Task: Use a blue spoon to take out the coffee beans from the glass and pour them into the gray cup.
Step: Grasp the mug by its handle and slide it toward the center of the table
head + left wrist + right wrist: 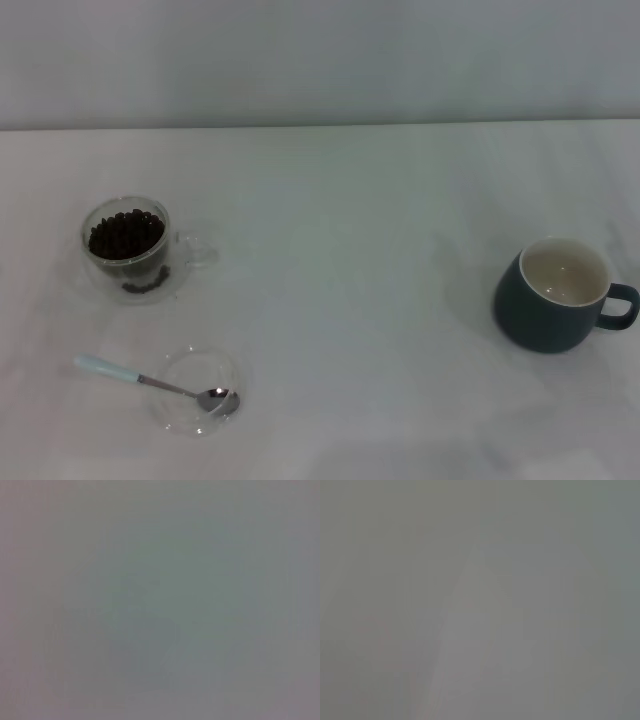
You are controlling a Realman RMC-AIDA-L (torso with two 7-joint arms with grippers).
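In the head view, the glass (128, 250) stands at the left of the white table, its clear handle pointing right. It holds a heap of dark coffee beans (126, 234). In front of it the blue spoon (150, 381) lies with its metal bowl resting in a low clear dish (200, 390) and its pale blue handle pointing left. The gray cup (556, 294) stands at the right, cream inside, empty, handle to the right. Neither gripper shows in the head view. Both wrist views show only a plain grey blur.
The white table (350, 300) spreads wide between the glass and the gray cup. Its far edge meets a pale wall (320, 60) at the back.
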